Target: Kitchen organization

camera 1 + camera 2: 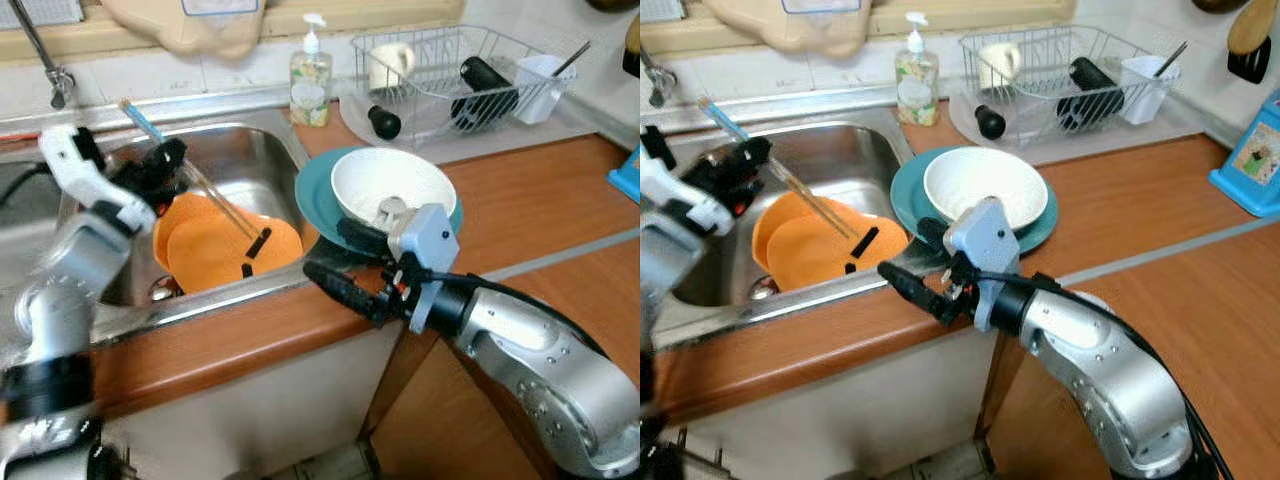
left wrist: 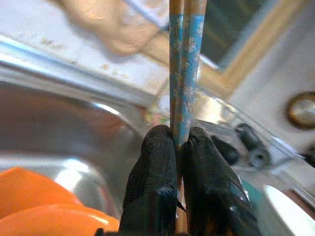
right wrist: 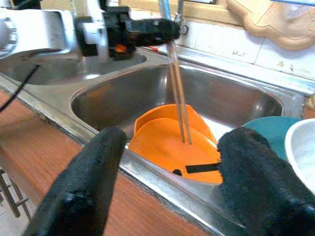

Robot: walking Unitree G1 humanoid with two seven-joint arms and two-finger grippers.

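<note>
Pinching the chopsticks tight, the left gripper holds them slanted above the sink, tips down over the orange plates. Spread wide, the right gripper waits at the desk edge; drying rack lies far right.

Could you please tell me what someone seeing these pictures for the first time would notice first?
Most striking is the left gripper over the stainless steel sink, its fingers shut on a pair of wooden chopsticks with blue patterned ends that slant down to the bright orange plates in the basin. Next, the right gripper hangs open at the counter edge, beside a white bowl sitting on a teal plate.
</note>
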